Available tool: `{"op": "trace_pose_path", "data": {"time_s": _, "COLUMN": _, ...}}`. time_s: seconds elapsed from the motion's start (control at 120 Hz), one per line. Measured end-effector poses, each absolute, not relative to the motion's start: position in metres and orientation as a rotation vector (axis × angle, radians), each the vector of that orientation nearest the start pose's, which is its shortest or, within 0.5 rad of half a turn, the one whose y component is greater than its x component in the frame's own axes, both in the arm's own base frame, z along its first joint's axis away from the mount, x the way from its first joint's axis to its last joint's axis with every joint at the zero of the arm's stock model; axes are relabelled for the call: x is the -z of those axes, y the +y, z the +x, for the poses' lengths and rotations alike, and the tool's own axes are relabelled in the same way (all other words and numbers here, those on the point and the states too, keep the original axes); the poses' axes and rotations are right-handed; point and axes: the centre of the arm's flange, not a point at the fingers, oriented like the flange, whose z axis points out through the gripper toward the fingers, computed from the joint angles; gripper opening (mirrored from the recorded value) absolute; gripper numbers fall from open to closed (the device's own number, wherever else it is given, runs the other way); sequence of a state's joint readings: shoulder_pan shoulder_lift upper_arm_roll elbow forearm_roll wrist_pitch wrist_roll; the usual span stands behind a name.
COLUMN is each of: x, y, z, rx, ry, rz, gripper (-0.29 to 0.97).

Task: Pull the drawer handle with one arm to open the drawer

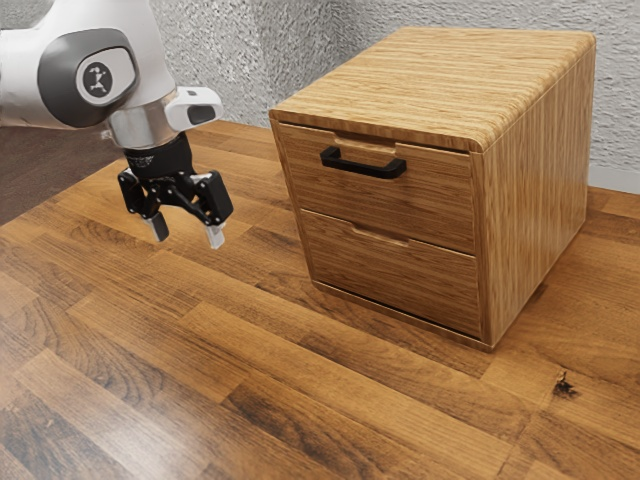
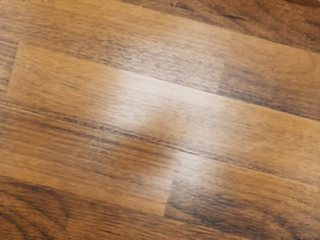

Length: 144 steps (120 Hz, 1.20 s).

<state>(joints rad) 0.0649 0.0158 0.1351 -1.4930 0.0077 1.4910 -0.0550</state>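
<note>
A light wooden cabinet (image 1: 520,130) with two drawers stands at the exterior view's right. Its top drawer (image 1: 400,195) carries a black bar handle (image 1: 362,164) and sits nearly flush with the front. The lower drawer (image 1: 395,270) has no handle that I can see. My black gripper (image 1: 186,234) hangs at the exterior view's left, well apart from the handle and slightly lower than it, pointing down at the floor. Its fingers are open with nothing between them. Under my hand the wrist view has brown floor planks (image 2: 160,130).
The cabinet rests on a dark wooden plank floor (image 1: 250,380). A grey textured wall (image 1: 270,50) runs behind it. A small dark speck (image 1: 565,386) lies on the floor near the cabinet's front right corner. Open floor lies between my gripper and the cabinet.
</note>
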Motion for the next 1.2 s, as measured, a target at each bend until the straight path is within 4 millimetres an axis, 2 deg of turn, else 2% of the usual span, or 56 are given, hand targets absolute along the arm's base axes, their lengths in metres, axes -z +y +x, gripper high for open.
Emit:
{"op": "trace_pose_path", "data": {"time_s": 0.2, "x": -0.649, "y": 0.082, "z": 0.543, "rx": -0.018, "ry": -0.329, "rz": -3.133, "gripper": 0.68}}
{"op": "trace_pose_path", "data": {"time_s": 0.217, "x": -0.664, "y": 0.078, "z": 0.537, "rx": 0.021, "ry": -0.322, "rz": -3.135, "gripper": 0.68}}
{"op": "trace_pose_path", "data": {"time_s": 0.258, "x": -0.722, "y": 0.067, "z": 0.508, "rx": 0.187, "ry": -0.332, "rz": -3.137, "gripper": 0.68}}
{"op": "trace_pose_path", "data": {"time_s": 0.292, "x": -0.753, "y": 0.060, "z": 0.487, "rx": 0.277, "ry": -0.374, "rz": -3.136, "gripper": 0.68}}
{"op": "trace_pose_path", "data": {"time_s": 0.325, "x": -0.770, "y": 0.057, "z": 0.474, "rx": 0.326, "ry": -0.450, "rz": -3.131, "gripper": 0.68}}
{"op": "trace_pose_path", "data": {"time_s": 0.367, "x": -0.779, "y": 0.053, "z": 0.467, "rx": 0.352, "ry": -0.567, "rz": -3.120, "gripper": 0.68}}
{"op": "trace_pose_path", "data": {"time_s": 0.408, "x": -0.775, "y": 0.050, "z": 0.473, "rx": 0.347, "ry": -0.687, "rz": -3.103, "gripper": 0.68}}
{"op": "trace_pose_path", "data": {"time_s": 0.467, "x": -0.749, "y": 0.049, "z": 0.500, "rx": 0.287, "ry": -0.851, "rz": -3.067, "gripper": 0.68}}
{"op": "trace_pose_path", "data": {"time_s": 0.508, "x": -0.739, "y": 0.046, "z": 0.512, "rx": 0.284, "ry": -0.960, "rz": -3.041, "gripper": 0.68}}
{"op": "trace_pose_path", "data": {"time_s": 0.6, "x": -0.736, "y": 0.028, "z": 0.523, "rx": 0.312, "ry": -1.151, "rz": -2.995, "gripper": 0.68}}
{"op": "trace_pose_path", "data": {"time_s": 0.717, "x": -0.740, "y": 0.004, "z": 0.525, "rx": 0.342, "ry": -1.343, "rz": -2.949, "gripper": 0.68}}
{"op": "trace_pose_path", "data": {"time_s": 0.858, "x": -0.740, "y": 0.013, "z": 0.527, "rx": 0.349, "ry": -1.611, "rz": -2.838, "gripper": 0.68}}
{"op": "trace_pose_path", "data": {"time_s": 0.95, "x": -0.732, "y": 0.019, "z": 0.533, "rx": 0.344, "ry": -1.756, "rz": -2.769, "gripper": 0.68}}
{"op": "trace_pose_path", "data": {"time_s": 1.108, "x": -0.702, "y": 0.013, "z": 0.560, "rx": 0.371, "ry": -1.928, "rz": -2.693, "gripper": 0.68}}
{"op": "trace_pose_path", "data": {"time_s": 1.2, "x": -0.692, "y": 0.008, "z": 0.576, "rx": 0.413, "ry": -2.009, "rz": -2.662, "gripper": 0.68}}
